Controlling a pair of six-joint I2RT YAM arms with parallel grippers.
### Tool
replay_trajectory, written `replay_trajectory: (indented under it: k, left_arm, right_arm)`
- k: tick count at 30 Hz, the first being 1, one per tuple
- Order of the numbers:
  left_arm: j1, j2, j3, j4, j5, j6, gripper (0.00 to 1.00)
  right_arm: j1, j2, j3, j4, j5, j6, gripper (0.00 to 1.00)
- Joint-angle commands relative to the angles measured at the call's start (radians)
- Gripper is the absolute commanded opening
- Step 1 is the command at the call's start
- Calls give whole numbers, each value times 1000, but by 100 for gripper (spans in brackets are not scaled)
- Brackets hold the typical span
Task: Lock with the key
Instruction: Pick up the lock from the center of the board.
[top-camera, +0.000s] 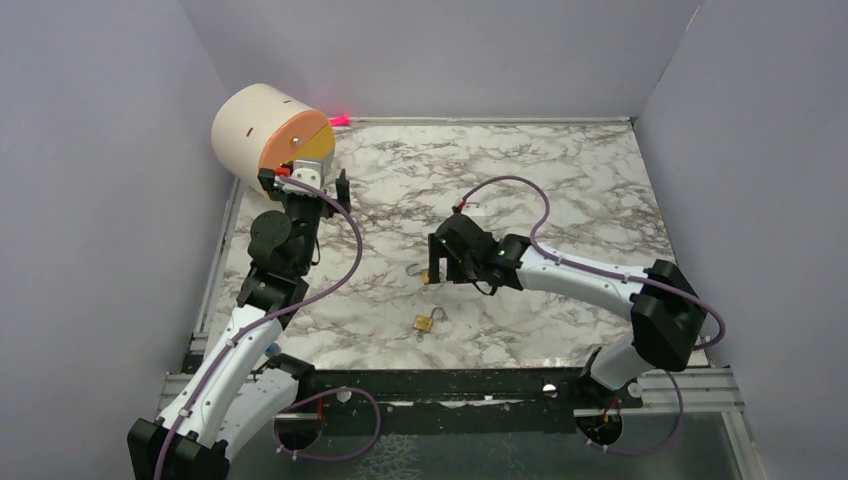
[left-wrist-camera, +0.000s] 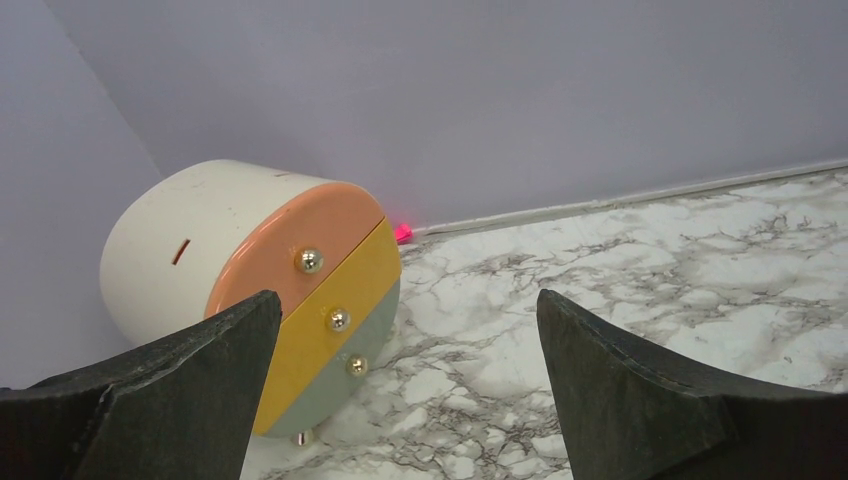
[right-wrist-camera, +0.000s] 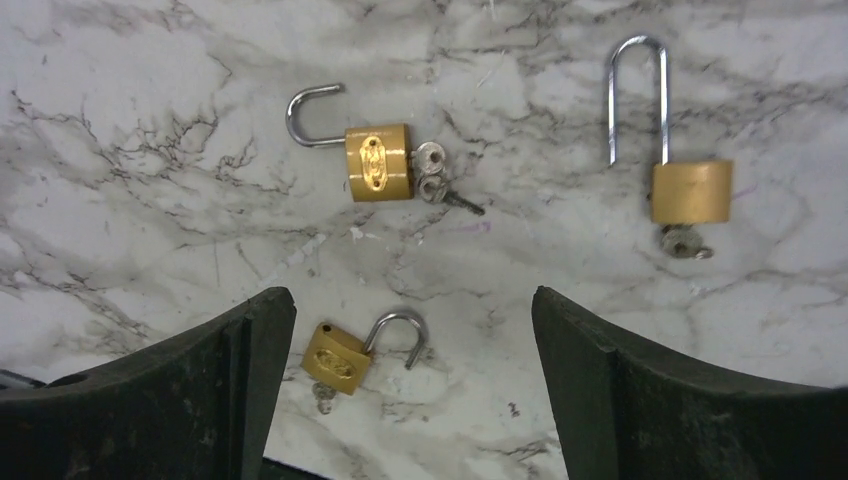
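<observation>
**Right wrist view.** The right tool (right-wrist-camera: 410, 300) hangs released above the marbled desk (right-wrist-camera: 130, 130), fingers spread wide and grasping nothing. Three brass padlocks lie flat on the desk beneath it, each with its shackle open.

(a) The middle padlock (right-wrist-camera: 378, 162) lies at about 12 o'clock from the gap between the fingers. Its long axis runs 9 to 3 o'clock. The shackle points to 9 o'clock, and a pair of keys (right-wrist-camera: 432, 186) sits against the 3 o'clock end. Whether one is seated in the lock cannot be told.

(b) The long-shackle padlock (right-wrist-camera: 690, 190) lies at 2 o'clock, well apart from (a). Its long axis runs 12 to 6 o'clock. The tall shackle points to 12 o'clock with its free leg swung clear of the body, and the second key (right-wrist-camera: 685, 242) shows at the 6 o'clock end.

(c) The small padlock (right-wrist-camera: 338, 358) lies just inside the left-hand finger, at 7 o'clock from the gap. Its axis is tilted, with the shackle toward 2 o'clock and the third key (right-wrist-camera: 322, 397) toward 7 o'clock.

**Left wrist view.** The left tool (left-wrist-camera: 408, 300) is likewise released and empty. It faces a round drawer case (left-wrist-camera: 200, 230) that lies on its side where the desk meets the walls. The brass-knobbed drawer fronts are turned toward the tool.
</observation>
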Motion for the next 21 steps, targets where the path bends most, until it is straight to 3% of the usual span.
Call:
replay_trajectory:
  k: [1,4,11,16,21]
  left_arm:
    - [4,-31,9,9,34,-20,99]
    - [4,-53,8,7,40,-28,99]
    - [4,-48,24,-21,58,-43,99]
    - [4,-53,29,-29,48,-41,99]
    - [4,-75,27,-30,36,-32,99]
  right_arm:
    - [30,97,120,-191,-83,315,92]
    - [33,172,138,-239,-148,421,91]
    - [35,250,156,-164,-338,510,76]
    - [89,353,336,-335,-352,521,76]
    - [117,446,395,-453,-375,555,73]
